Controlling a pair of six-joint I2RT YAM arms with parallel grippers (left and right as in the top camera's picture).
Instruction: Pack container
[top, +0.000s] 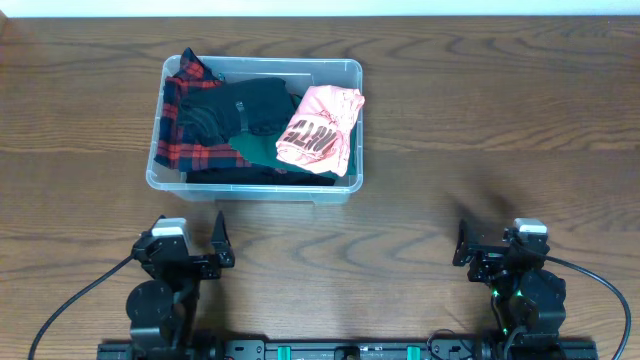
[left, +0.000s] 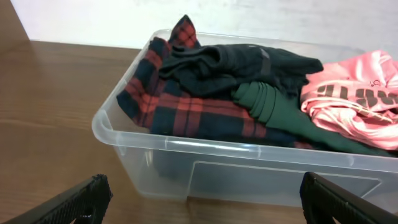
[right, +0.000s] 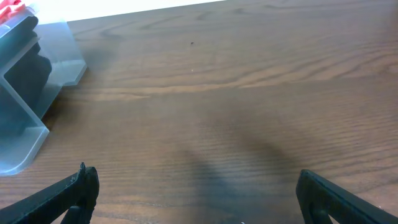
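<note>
**Clear bin full of clothes, both grippers hanging open**

Big see-through plastic container (top: 255, 188), rectangular with rounded corners and a thick rolled rim. Slightly frosted walls, with a moulded panel pressed into the long front one. Sitting flat on the dark wooden table (top: 500, 120), open side up, no lid on.

Long axis running left to right in the overhead view, so one long wall faces the arms. Pretty much square to the table's grain, maybe turned a hair.

Packed nearly to the rim:
- red-and-black plaid shirt (top: 178, 120) filling the container's left end and poking up over the rim at the back-left corner
- black garment (top: 250, 105) bunched in the container's middle
- dark green garment (top: 258, 152) tucked toward the container's front wall, partly under the black one
- pink T-shirt (top: 318, 130) with dark lettering heaped at the container's right end, reaching the right rim

Left gripper (top: 190, 245) parked just in front of the container's front-left corner, fingers spread wide, nothing between them, not touching the container. From its wrist cam, staring straight at the long front wall.

Right gripper (top: 500, 245) well off past the container's front-right corner, also spread wide and holding nothing. Only a corner of the container at the left edge of its wrist view.
</note>
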